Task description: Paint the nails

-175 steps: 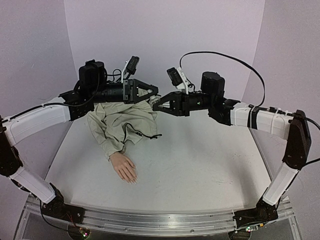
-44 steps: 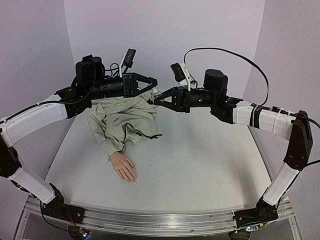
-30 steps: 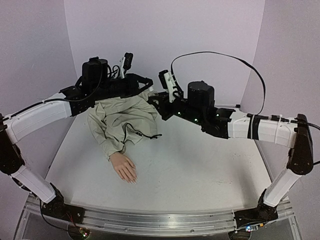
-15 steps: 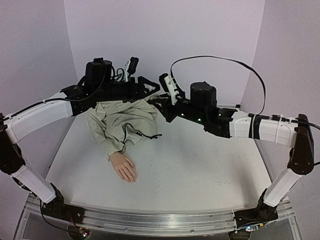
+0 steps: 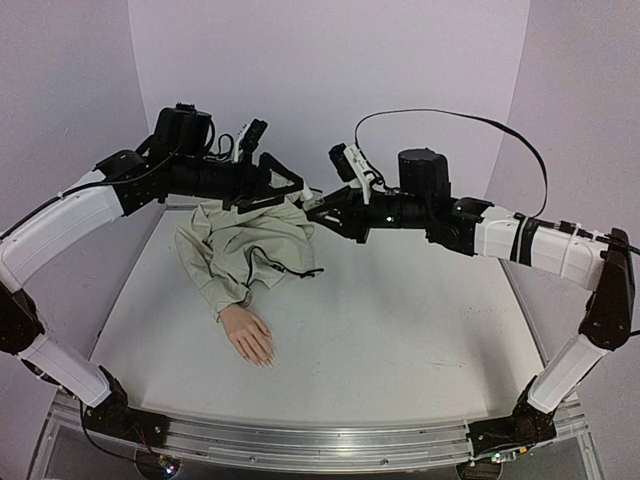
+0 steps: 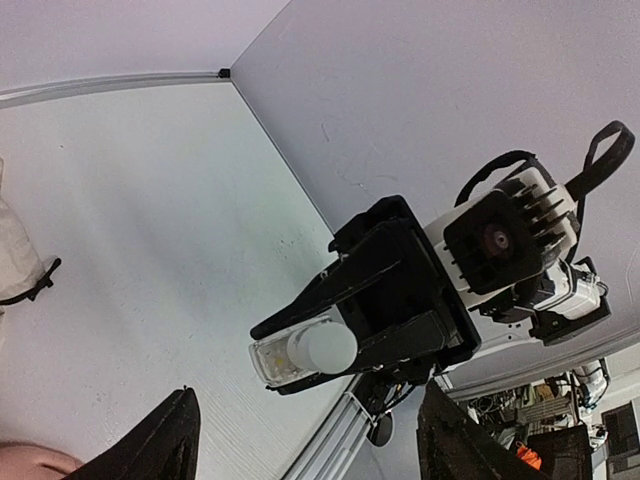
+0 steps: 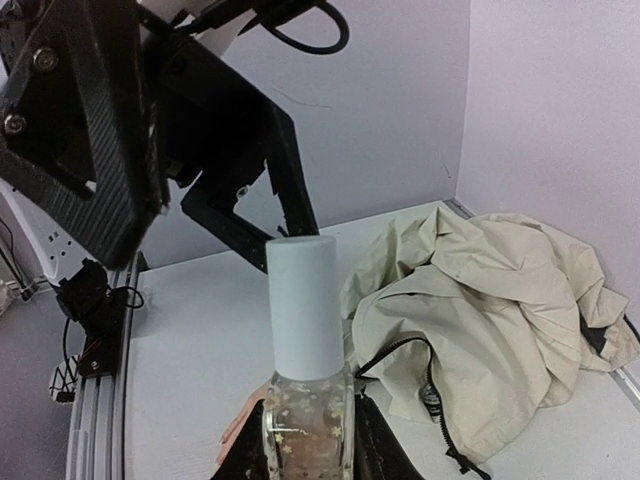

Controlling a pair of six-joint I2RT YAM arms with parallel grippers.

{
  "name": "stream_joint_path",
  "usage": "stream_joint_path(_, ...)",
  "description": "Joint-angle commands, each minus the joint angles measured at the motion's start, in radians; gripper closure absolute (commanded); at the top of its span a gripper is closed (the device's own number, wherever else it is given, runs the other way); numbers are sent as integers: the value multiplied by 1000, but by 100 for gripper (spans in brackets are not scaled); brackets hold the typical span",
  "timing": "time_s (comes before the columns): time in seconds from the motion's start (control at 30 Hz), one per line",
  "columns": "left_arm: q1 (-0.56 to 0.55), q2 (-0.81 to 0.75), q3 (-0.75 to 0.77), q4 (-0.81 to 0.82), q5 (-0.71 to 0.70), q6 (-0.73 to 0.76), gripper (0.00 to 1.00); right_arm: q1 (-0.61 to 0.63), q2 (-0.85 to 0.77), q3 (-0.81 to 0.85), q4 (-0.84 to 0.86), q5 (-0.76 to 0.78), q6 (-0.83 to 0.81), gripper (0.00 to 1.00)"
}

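A flesh-pink mannequin hand (image 5: 248, 333) lies palm down on the table, coming out of a beige jacket sleeve (image 5: 222, 285). Its nails (image 5: 266, 361) point to the near edge and are too small to make out. My right gripper (image 7: 307, 455) is shut on a small clear glass bottle (image 7: 305, 425) with flower flecks and a pale cap (image 7: 302, 305), held in the air over the jacket's far edge. My left gripper (image 6: 305, 445) is open and empty, facing the capped bottle (image 6: 300, 352) and just short of it. The two grippers meet nose to nose in the top view.
The crumpled beige jacket (image 5: 245, 240) with a black zip covers the far left of the white table (image 5: 400, 330). Lilac walls close in the back and both sides. A cable (image 5: 450, 125) arches over the right arm.
The left gripper, shut a second ago, has opened and drawn back slightly from the bottle's cap. The right arm has swung up and to the right with the bottle.
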Motion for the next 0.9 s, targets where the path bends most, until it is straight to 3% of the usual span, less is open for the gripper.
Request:
stream_joint_path(0.0, 3, 6, 98, -84, 47, 33, 30, 3, -22, 63, 7, -73, -3, 100)
stream_joint_path(0.27, 2, 55, 147, -111, 89, 41, 50, 3, -2, 85, -16, -79, -9, 100)
stream_joint_path(0.87, 2, 104, 190, -122, 60, 67, 59, 3, 38, 112, -55, -92, -21, 100)
